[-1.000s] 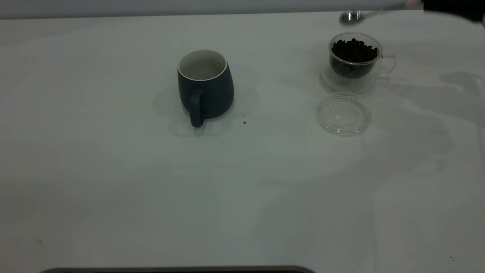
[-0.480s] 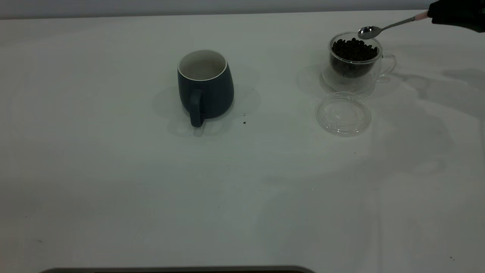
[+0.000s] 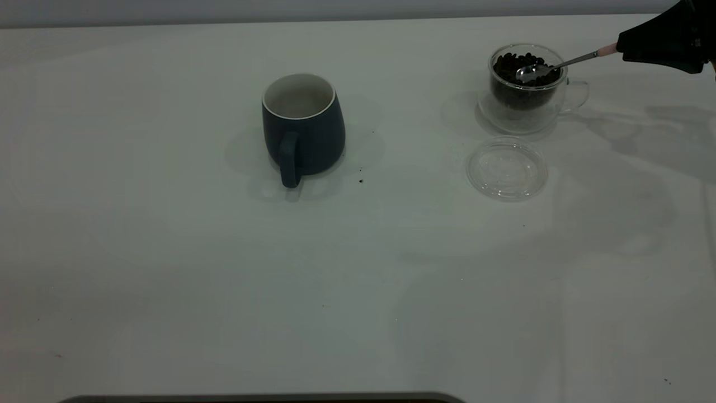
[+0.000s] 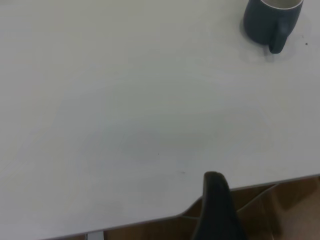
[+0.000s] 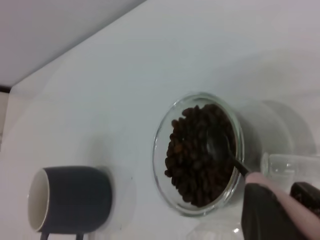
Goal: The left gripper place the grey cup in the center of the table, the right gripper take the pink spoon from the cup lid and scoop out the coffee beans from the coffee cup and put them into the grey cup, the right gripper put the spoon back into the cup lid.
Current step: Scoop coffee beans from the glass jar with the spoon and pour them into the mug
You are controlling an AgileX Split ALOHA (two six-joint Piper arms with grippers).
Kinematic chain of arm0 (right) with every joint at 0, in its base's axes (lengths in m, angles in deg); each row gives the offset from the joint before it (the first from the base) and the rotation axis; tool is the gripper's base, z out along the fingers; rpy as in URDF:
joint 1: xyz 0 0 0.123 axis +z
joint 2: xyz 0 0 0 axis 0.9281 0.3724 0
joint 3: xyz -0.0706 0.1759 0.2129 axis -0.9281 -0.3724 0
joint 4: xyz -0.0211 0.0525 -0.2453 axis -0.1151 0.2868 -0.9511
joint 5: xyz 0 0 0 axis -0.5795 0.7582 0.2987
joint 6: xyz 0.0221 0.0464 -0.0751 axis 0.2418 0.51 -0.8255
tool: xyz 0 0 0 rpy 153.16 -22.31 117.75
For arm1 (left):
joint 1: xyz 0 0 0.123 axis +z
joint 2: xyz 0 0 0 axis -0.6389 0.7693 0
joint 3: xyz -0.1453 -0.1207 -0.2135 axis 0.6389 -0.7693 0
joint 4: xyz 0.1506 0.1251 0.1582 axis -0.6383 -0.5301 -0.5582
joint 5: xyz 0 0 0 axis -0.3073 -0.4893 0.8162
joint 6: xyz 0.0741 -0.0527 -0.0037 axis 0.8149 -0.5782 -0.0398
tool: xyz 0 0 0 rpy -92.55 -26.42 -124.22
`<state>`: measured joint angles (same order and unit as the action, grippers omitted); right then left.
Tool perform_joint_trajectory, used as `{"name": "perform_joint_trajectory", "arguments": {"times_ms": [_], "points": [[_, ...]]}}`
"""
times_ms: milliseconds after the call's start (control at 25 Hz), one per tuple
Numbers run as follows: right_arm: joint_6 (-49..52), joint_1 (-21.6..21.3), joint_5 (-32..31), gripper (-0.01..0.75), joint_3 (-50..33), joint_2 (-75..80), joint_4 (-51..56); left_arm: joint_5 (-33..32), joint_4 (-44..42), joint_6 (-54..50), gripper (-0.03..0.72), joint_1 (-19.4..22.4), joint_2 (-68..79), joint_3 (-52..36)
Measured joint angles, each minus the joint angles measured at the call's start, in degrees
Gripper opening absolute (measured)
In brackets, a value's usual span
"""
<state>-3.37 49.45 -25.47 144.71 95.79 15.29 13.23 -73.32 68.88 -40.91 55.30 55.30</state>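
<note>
The grey cup [image 3: 303, 127] stands upright near the table's middle, handle toward the front; it also shows in the left wrist view [image 4: 272, 21] and the right wrist view [image 5: 70, 201]. The coffee cup [image 3: 526, 89] with coffee beans [image 3: 514, 62] stands at the far right. My right gripper [image 3: 623, 47] is shut on the pink spoon [image 3: 565, 60] by its pink handle end [image 5: 285, 205]. The spoon's metal bowl [image 5: 218, 145] dips onto the beans [image 5: 192, 160] inside the coffee cup [image 5: 160, 150]. The cup lid [image 3: 507, 169] lies empty in front of the coffee cup. One dark finger [image 4: 217, 210] of the left gripper shows at the table's near edge.
The white table [image 3: 168, 268] has a few tiny dark specks, one [image 3: 361, 181] just right of the grey cup. The table's front edge [image 4: 150, 220] shows in the left wrist view, with brown floor beyond it.
My right gripper has come down with the spoon; its bowl went from above the far rim into the coffee cup onto the beans. The coffee cup shifted slightly to the right.
</note>
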Motion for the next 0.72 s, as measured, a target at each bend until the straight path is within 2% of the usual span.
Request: {"name": "perform_joint_trajectory", "arguments": {"times_ms": [720], "points": [[10.13, 0.51, -1.91, 0.101, 0.0, 0.0, -4.52, 0.0, 0.0, 0.0, 0.565, 0.0, 0.0, 0.0]]}}
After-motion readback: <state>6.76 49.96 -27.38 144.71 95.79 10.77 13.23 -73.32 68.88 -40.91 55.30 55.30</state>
